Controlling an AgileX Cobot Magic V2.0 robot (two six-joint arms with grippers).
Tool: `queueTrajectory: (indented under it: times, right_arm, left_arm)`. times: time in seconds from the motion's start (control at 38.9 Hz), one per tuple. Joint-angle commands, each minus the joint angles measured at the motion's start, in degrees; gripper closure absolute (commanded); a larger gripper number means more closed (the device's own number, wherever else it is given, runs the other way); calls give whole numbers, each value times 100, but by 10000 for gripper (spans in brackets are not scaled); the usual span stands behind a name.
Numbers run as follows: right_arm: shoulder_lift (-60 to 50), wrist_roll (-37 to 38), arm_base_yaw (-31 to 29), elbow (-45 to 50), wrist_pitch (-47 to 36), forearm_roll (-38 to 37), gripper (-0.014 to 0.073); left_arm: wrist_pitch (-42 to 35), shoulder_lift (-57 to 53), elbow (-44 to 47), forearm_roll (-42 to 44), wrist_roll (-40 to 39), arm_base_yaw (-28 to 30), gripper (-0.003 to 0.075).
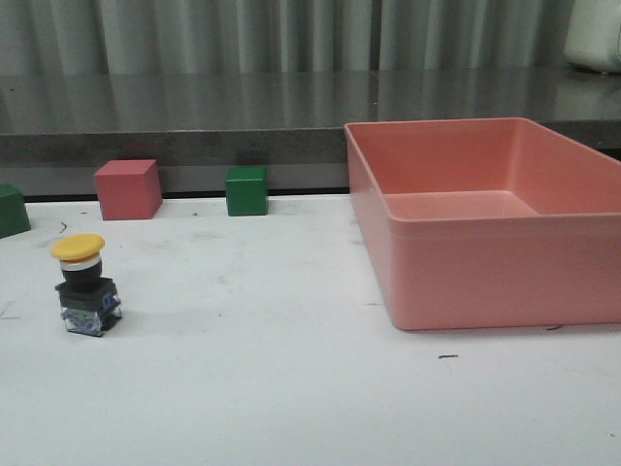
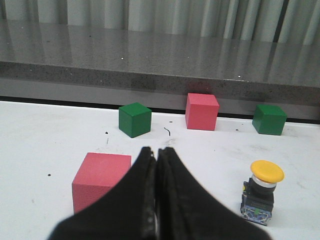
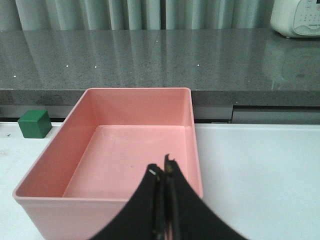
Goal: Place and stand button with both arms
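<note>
Front view: I see the button (image 1: 86, 284) standing upright on the white table (image 1: 291, 388), far over on the left side, yellow cap up, blocky base flat on the surface. Behind it, along the back edge, sit a pink cube (image 1: 128, 189) and a green cube (image 1: 246, 191), with part of another green cube (image 1: 12, 210) at the left border. A big pink bin (image 1: 485, 218) takes up the right half of the table, well apart from the button. Neither arm shows here. Left wrist view: the left gripper (image 2: 157, 152) has its fingers pressed together with nothing between them. The button stands beside it, apart from the fingers, not touched. A second pink cube (image 2: 101, 179) lies close against the other side of the gripper, partly hidden by it; I cannot tell whether they touch. Farther back I count two green cubes and one pink cube in a row near the grey ledge (image 2: 160, 65). Right wrist view: the right gripper (image 3: 162, 167) is likewise closed flat on itself, empty, and sits in front of the near wall of the pink bin. One green cube stands beside the bin's far corner.
</note>
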Motion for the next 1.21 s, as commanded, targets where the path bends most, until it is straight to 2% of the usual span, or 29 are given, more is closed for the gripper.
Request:
queueTrajectory:
  times: [0.0,0.21,0.39,0.72,0.82,1.18]
  right_arm:
    - [35,-47,-28,-161,-476,-46,664]
    - [35,-47,102,-113,-514,-63,664]
    - [-124,-47,103,477,-742,-62,664]
    - [-1557,-47,74,1924,-775,-57,664]
    - [-1898,-47,74,1973,-626,-57,664]
    - [-1879,-47,74,1973,-597,-57,664]
  left_arm:
    - [-504,-135,51,-56,-8,18,740]
    - [-504,-135,51,-56,-8,18,740]
    - [-504,-135,51,-56,-8,18,740]
    - [-504,-135,51,-56,-8,18,741]
    - [-504,-135,51,-56,-8,18,740]
    - [-504,-135,51,-56,-8,18,741]
